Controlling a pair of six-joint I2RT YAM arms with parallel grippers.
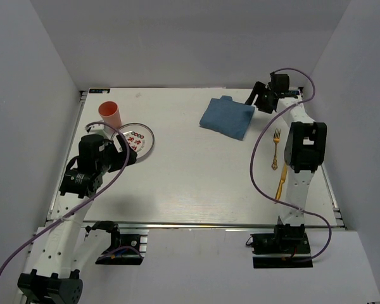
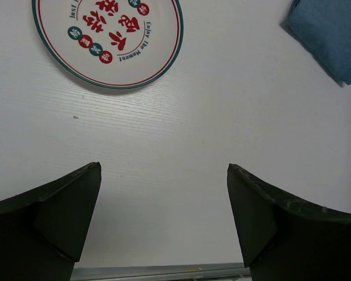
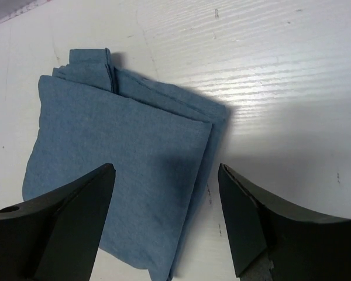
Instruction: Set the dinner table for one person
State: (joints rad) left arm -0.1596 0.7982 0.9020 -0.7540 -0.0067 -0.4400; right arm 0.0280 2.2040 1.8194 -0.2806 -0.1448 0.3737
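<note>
Table [image 1: 196,183] long axis prob. runs L-R, parallel w/ rail [image 1: 196,225].

Bright overhead light, maybe slight blur.

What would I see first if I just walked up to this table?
Probably the blue cloth, folded at the far side of the white table, with the right arm stretched out to it. Next come the orange cup and the red-lettered plate on the left, and a gold fork on the right.
</note>
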